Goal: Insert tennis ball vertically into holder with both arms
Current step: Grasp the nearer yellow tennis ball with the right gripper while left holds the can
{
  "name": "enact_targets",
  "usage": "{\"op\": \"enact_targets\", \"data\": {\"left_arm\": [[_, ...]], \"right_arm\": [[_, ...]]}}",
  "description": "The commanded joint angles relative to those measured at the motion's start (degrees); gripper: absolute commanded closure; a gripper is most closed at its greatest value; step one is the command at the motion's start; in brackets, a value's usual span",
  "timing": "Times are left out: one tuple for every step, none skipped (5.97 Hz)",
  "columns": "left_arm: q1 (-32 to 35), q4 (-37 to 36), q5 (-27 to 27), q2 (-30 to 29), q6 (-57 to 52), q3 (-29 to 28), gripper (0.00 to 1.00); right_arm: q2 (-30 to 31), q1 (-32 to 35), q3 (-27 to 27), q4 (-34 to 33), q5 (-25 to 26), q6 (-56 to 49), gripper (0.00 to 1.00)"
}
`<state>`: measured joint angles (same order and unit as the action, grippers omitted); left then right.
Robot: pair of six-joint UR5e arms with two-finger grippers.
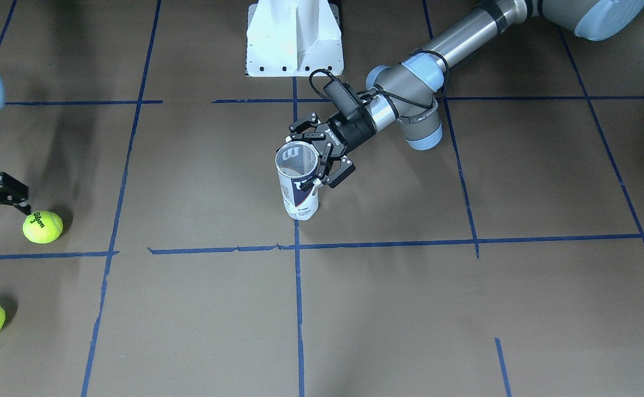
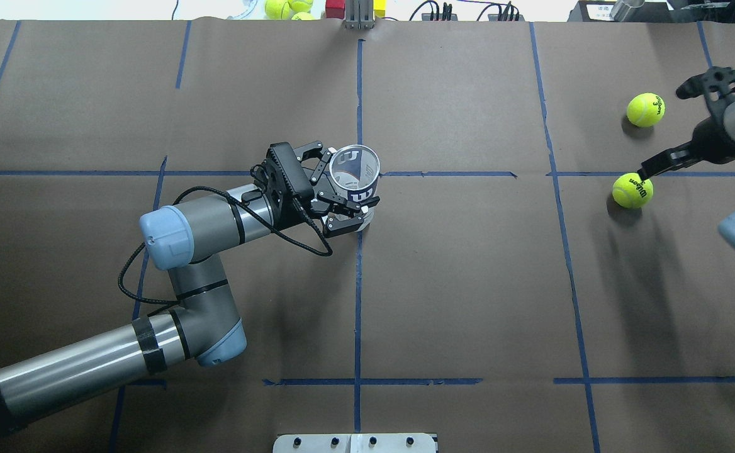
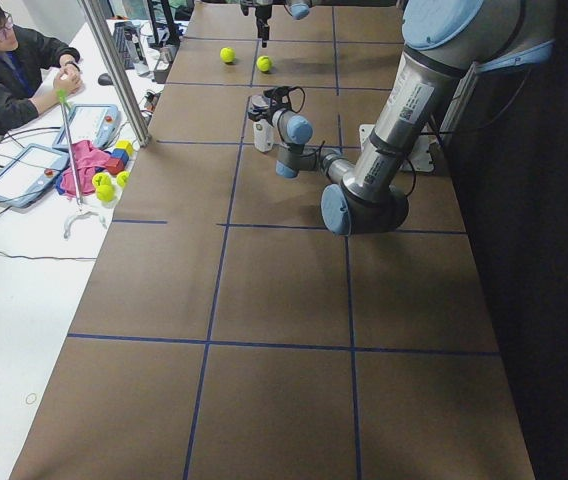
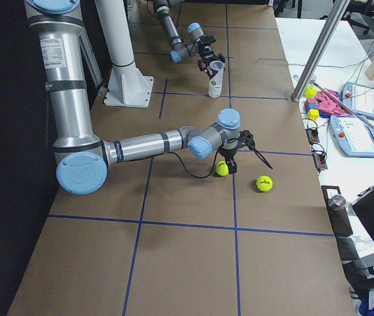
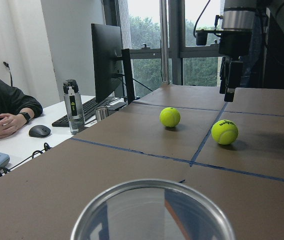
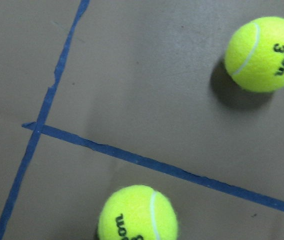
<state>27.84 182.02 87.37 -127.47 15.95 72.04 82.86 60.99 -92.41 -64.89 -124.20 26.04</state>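
The can (image 1: 298,190) stands up straight in the middle of the table (image 2: 468,283), right on a blue tape line (image 2: 358,302), with its open end on top. The left gripper (image 2: 339,189) reaches it from the side, near the top; its fingers are wide apart, one on each side of the can. The left wrist view looks right over the can's round rim. The right gripper (image 2: 663,133) is far away, well short of the table's end; its fingers are spread wide and it holds nothing. It points down, and one finger tip is right by the near ball (image 2: 633,190); I cannot tell if it touches. The far ball (image 2: 645,109) lies on the table a bit past it; the two balls do not touch.
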Motion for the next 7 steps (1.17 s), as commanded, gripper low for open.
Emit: {"op": "enact_targets", "data": {"left_arm": [[0.02, 0.00, 0.00, -0.06, 0.04, 0.03, 0.05], [-0.06, 0.00, 0.00, 0.02, 0.04, -0.06, 0.05], [-0.06, 0.00, 0.00, 0.03, 0.04, -0.06, 0.05], [-0.06, 0.00, 0.00, 0.03, 0.04, -0.06, 0.05], [0.02, 0.00, 0.00, 0.11, -0.05, -0.06, 0.05], [-0.06, 0.00, 0.00, 0.11, -0.05, -0.06, 0.05], [-0.06, 0.00, 0.00, 0.03, -0.05, -0.06, 0.05]], "right_arm": [[-0.51, -3.33, 1.43, 0.90, 3.08, 1.21, 0.00], [-0.51, -4.29, 1.97, 0.90, 4.30, 1.12, 0.00], [-0.60, -5.70, 2.84, 0.90, 5.79, 1.11, 0.00], [-1.55, -6.41, 4.24, 0.90, 5.89, 1.03, 0.00], [-2.87, -6.85, 5.91, 0.90, 5.98, 0.59, 0.04], [-3.14, -6.77, 6.10, 0.90, 5.90, -0.11, 0.54], [-3.15, -6.50, 5.67, 0.99, 5.98, -0.64, 0.91]]}}
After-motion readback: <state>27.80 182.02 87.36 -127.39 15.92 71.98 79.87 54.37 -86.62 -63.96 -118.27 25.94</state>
